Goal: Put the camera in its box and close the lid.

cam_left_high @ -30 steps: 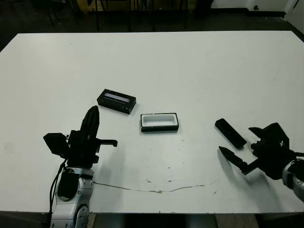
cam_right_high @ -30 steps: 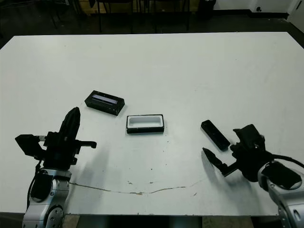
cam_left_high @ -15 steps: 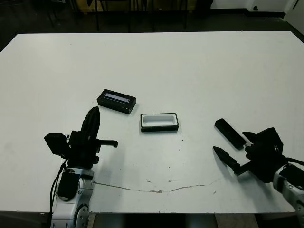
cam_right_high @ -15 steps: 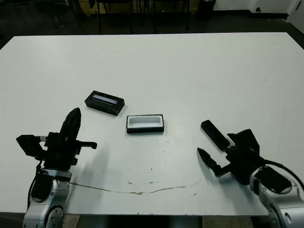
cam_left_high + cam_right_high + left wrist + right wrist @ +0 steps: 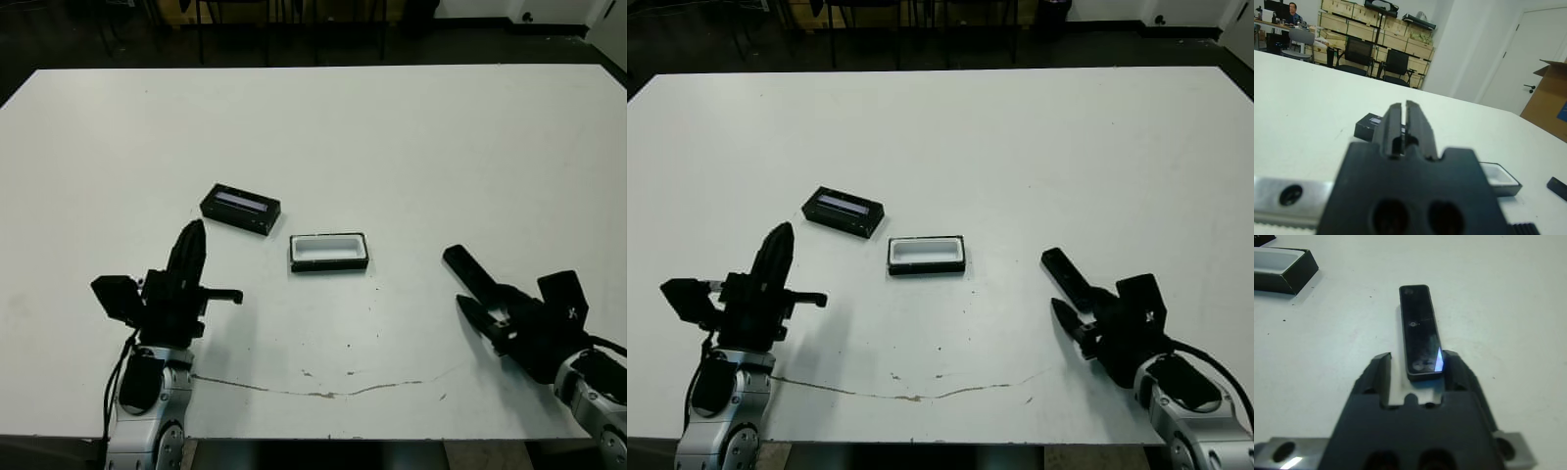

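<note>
The camera, a slim black bar, lies flat on the white table at the right. My right gripper is open, and the camera's near end lies between its fingers; a small bluish-white glint shows at that end. The box, a black tray with a white lining, sits open near the middle. Left of it and a little farther back lies the lid, black with a pale strip on top. My left gripper is shut and holds nothing, nearer than the lid and pointing toward it.
A thin brown streak runs along the table near its front edge. Dark chairs stand past the far edge. The left wrist view shows office chairs, stacked crates, a cardboard carton and a seated person far off.
My right gripper has swung in from the near side of the camera, so its fingers now stand on either side of the camera's near end. The left arm, box and lid have not moved.
</note>
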